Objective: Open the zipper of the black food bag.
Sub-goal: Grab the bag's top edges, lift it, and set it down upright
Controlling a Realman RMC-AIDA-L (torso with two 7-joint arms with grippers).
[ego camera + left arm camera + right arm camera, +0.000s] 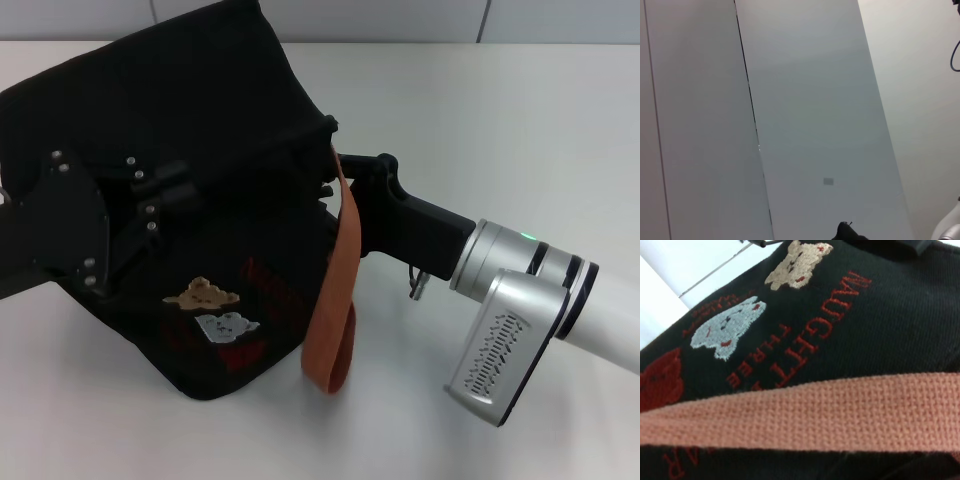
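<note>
Black food bag [200,150]: sitting on the white desk [480,130], left of centre in the head view, front face showing.
Front face: carrying a tan bear patch [203,294], a grey bear patch [224,326] and red lettering [810,340]; the right wrist view is showing these close up.
Strap: orange-brown strap [338,290] hanging down the bag's right side in a loop, reaching the desk.
Left claw [165,195]: gripping the bag's top front; black plate with screws on it, fingers nearly closed on the fabric.
Right claw [335,165]: reaching in from the right to the bag's upper right corner beside the strap; fingertips hidden by fabric, cannot tell state.
Left wrist view: showing mostly pale wall panels [805,125].
</note>
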